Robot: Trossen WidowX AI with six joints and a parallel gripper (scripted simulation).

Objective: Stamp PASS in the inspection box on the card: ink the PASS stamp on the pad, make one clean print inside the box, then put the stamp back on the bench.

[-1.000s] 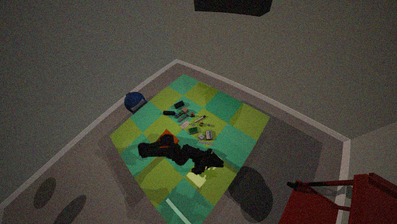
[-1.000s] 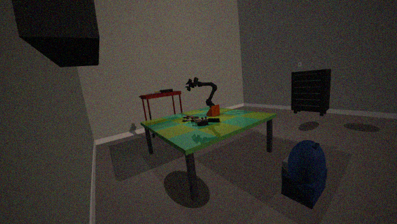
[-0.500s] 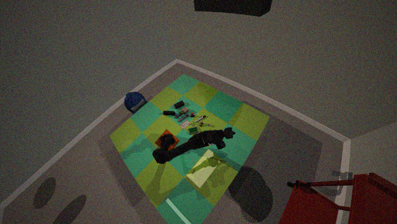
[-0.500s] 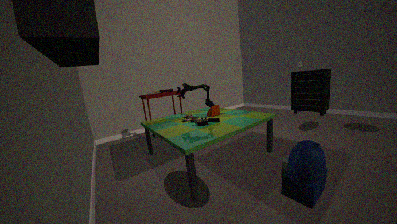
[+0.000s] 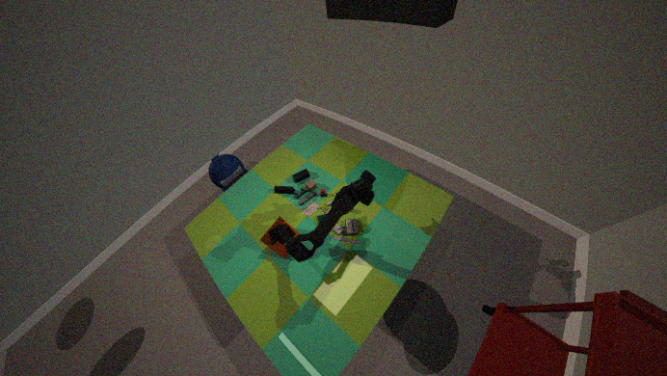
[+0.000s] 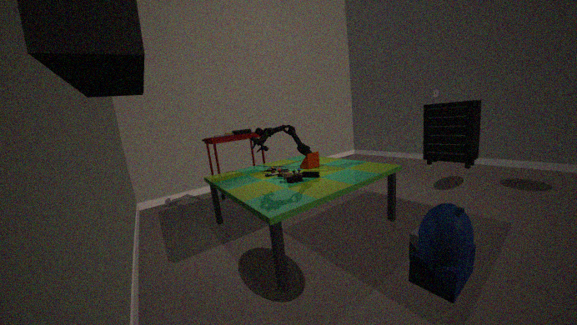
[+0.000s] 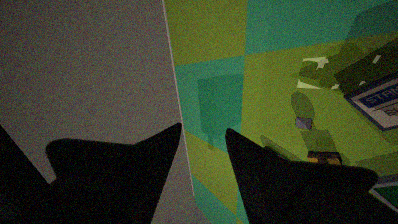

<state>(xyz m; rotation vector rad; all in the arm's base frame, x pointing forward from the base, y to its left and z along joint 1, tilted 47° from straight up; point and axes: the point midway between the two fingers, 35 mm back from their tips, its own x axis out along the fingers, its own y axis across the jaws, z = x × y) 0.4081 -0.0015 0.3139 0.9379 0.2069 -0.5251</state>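
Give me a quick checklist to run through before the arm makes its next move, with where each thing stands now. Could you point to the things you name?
1. Gripper [image 5: 370,185] [image 6: 263,147] [image 7: 203,129] fingers parted: ok, a gap shows between the tips.
2. Nothing between the fingertips: ok, only table and floor show beyond.
3. Gripper raised off the table [image 5: 308,354] [image 6: 233,189] [image 7: 205,30]: ok.
4. PASS stamp identified: cannot tell, no such lettering is readable.
5. Card's inspection box in clear sight: not ok, no box can be made out.
6. Blue backpack [image 5: 226,170] [image 6: 446,246] off the tabletop: ok, it is on the floor.

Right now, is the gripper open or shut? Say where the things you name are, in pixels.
Open: in the wrist view the gripper's [image 5: 367,187] [image 6: 261,147] [image 7: 204,127] fingertips stand apart, with nothing between them.
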